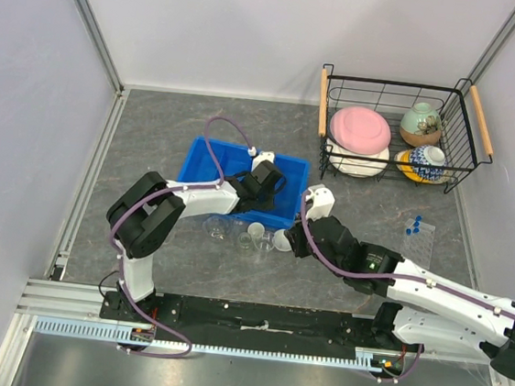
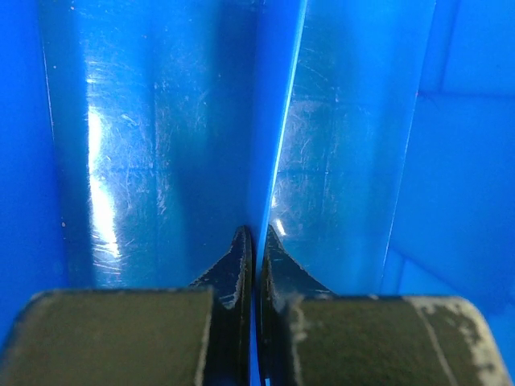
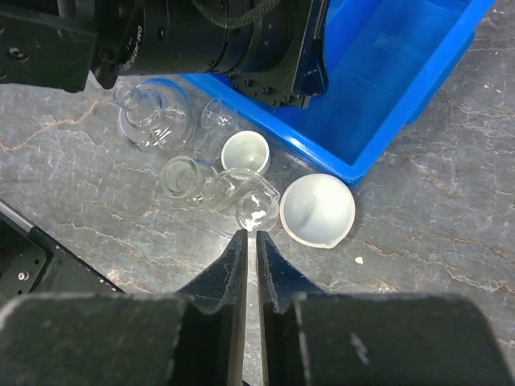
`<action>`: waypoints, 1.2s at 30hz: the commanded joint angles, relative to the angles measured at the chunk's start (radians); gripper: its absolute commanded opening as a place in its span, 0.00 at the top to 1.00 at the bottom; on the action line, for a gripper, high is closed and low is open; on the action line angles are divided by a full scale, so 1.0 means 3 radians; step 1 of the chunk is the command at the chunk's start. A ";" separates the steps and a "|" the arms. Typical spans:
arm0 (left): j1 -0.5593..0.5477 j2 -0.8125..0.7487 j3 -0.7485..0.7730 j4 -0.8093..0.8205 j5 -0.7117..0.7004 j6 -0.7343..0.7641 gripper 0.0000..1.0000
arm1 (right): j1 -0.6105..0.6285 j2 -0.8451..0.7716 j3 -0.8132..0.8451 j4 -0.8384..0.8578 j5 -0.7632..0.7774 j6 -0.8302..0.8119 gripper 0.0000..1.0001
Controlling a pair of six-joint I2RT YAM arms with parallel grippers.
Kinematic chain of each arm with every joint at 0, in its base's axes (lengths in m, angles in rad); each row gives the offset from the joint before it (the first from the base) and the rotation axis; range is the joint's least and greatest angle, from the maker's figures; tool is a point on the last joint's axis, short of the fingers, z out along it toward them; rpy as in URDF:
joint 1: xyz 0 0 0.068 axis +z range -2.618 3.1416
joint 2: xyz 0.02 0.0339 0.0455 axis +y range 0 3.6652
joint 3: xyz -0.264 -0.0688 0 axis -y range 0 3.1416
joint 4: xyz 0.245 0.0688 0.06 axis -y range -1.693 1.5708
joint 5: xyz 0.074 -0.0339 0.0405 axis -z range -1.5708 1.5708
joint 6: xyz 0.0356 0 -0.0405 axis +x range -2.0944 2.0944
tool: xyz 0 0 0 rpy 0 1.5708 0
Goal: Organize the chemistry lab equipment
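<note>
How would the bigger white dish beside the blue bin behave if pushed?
The white dish looks smooth and glossy, so it would probably slide easily. Its rounded bowl shape may let it rock. It seems ceramic, so likely brittle.

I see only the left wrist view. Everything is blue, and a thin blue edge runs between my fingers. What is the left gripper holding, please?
Observer: The left gripper is shut on a wall of a blue bin; the top view shows the whole bin.
Operator: Where is the glassware?
Observer: On the table just in front of the bin: a flask, a small upright beaker, a small white dish and a larger white dish.
Operator: And the right gripper?
Observer: The right gripper is well above the glassware, fingers almost together. It grips none of it.
</note>
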 commanded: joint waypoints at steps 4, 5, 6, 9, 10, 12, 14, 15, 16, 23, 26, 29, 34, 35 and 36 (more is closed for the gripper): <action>-0.0240 0.0236 -0.0466 -0.0052 0.0229 -0.0576 0.98 | 0.0131 -0.0060 -0.0038 0.0000 0.0189 0.0136 0.86; -0.0251 0.0226 -0.0492 -0.0031 0.0229 -0.0586 0.98 | 0.0141 -0.0060 -0.0038 -0.0005 0.0204 0.0142 0.86; -0.0281 0.0215 -0.0518 -0.0026 0.0229 -0.0607 0.98 | 0.0157 -0.0055 -0.0038 -0.0005 0.0220 0.0147 0.86; -0.0332 0.0164 -0.0615 0.0020 0.0214 -0.0653 0.98 | 0.0218 -0.0019 -0.0038 -0.0010 0.0260 0.0177 0.86; -0.0348 0.0129 -0.0666 0.0050 0.0214 -0.0663 0.98 | 0.0228 -0.0014 -0.0043 -0.0010 0.0276 0.0188 0.86; -0.0399 0.0118 -0.0707 0.0071 0.0219 -0.0688 0.98 | 0.0254 0.0007 -0.0043 -0.0010 0.0306 0.0203 0.86; -0.0424 0.0093 -0.0748 0.0081 0.0209 -0.0699 0.98 | 0.0290 0.0027 -0.0038 -0.0021 0.0327 0.0213 0.86; -0.0455 0.0082 -0.0763 0.0086 0.0209 -0.0714 0.98 | 0.0305 0.0037 -0.0038 -0.0016 0.0342 0.0223 0.86; -0.0470 0.0072 -0.0784 0.0097 0.0204 -0.0719 0.98 | 0.0310 0.0047 -0.0038 -0.0016 0.0353 0.0229 0.86; -0.0496 0.0103 -0.0702 0.0061 0.0112 -0.0663 0.98 | 0.0371 0.0119 -0.0027 -0.0021 0.0414 0.0275 0.86; -0.0491 0.0189 -0.0488 -0.0113 0.0071 -0.0566 0.98 | 0.0372 0.0145 -0.0022 -0.0021 0.0450 0.0275 0.86; -0.0491 0.0266 -0.0365 -0.0159 0.0096 -0.0510 0.94 | 0.0382 0.0150 -0.0022 -0.0031 0.0480 0.0270 0.85; -0.0491 0.0287 -0.0319 -0.0113 0.0158 -0.0459 0.78 | 0.0382 0.0124 -0.0022 -0.0062 0.0547 0.0254 0.82; -0.0491 0.0277 -0.0313 -0.0113 0.0158 -0.0443 0.74 | 0.0377 0.0119 -0.0022 -0.0062 0.0557 0.0244 0.81; -0.0491 0.0271 -0.0288 -0.0118 0.0158 -0.0418 0.72 | 0.0377 0.0119 -0.0017 -0.0062 0.0572 0.0234 0.81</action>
